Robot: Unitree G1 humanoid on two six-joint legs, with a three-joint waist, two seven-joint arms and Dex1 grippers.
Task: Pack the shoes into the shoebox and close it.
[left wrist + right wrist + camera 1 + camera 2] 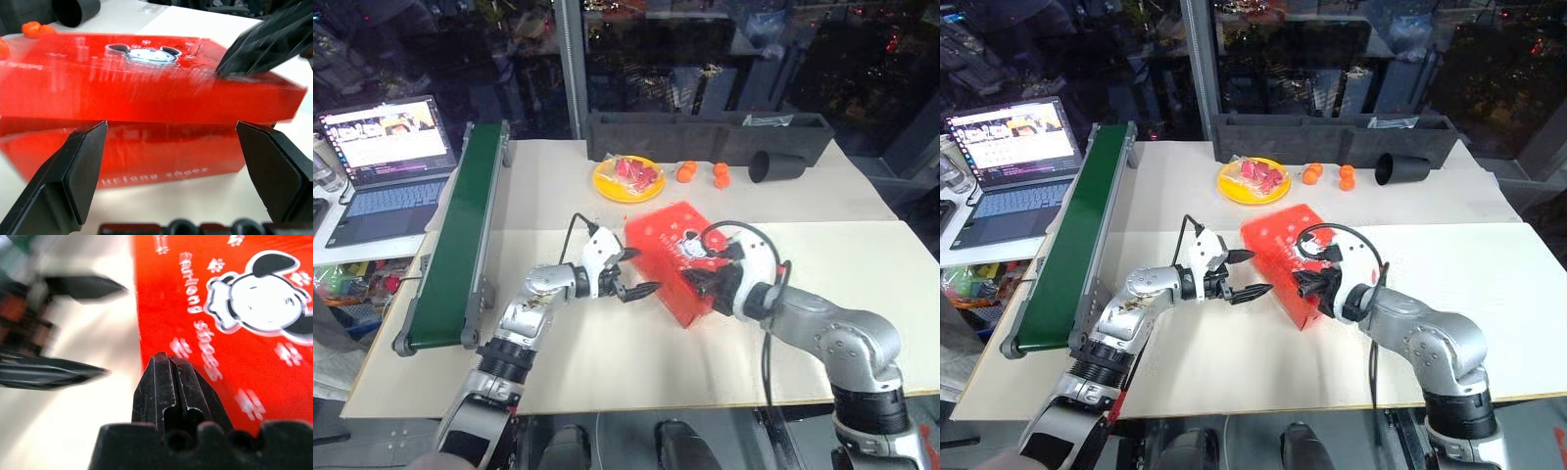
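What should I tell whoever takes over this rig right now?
Left gripper: open, level with the shoebox's long side, holding nothing.
Right gripper: shut, empty, tips over the lid's near edge.
Shoebox: mid-table, lid down or nearly down.
Shoes: presumably inside the box.
Done: packing appears finished, lid lowered.
Left: check that the lid sits fully flat and press it down if needed.
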